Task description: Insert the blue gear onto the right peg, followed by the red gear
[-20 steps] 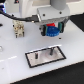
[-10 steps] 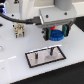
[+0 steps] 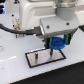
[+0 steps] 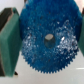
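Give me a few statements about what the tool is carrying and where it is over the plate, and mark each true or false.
1. The tool grips the bright blue toothed plastic gear. True.
2. In the wrist view, the blue gear has a hole at its centre. True.
3. The gear already lies flat on the grey rectangular plate with a black rim. False: it is held above the plate.
4. The plate sits on a black tabletop. False: the white table is under it.
5. The tool holds a red gear. False: the gear is blue; no red gear shows.
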